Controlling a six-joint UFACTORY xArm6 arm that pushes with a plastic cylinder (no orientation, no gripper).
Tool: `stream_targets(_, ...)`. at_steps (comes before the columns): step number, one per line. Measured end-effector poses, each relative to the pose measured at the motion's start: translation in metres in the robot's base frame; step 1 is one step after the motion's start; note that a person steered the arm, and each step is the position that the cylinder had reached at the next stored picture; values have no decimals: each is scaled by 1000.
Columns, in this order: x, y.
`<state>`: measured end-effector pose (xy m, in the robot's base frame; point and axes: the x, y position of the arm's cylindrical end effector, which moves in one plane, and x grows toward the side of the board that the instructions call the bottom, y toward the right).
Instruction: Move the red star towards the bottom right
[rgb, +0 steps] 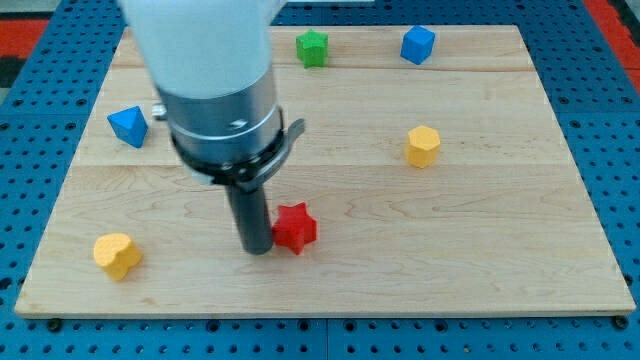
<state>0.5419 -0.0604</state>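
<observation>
step: my tip (258, 248) touching red star (295, 227) from view's left | next: push toward bottom right | claw: none fitted, state not tellable

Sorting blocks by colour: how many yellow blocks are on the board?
2: one yellow block right of centre, another yellow block near the bottom-left corner. The arm could hide more behind it.

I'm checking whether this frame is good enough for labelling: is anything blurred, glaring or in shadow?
Camera view: the arm's white upper body is close to the lens and soft, with an overexposed look; my tip and the red star beside it, on the view's right, are sharp; lighting is even, with only small soft shadows under the blocks; no strong glare on the wooden board.
</observation>
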Motion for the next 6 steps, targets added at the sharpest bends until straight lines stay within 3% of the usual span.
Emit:
stream_targets(2,-31,23)
stream_targets(3,-25,64)
stream_targets(5,0,27)
stream_targets(6,1,63)
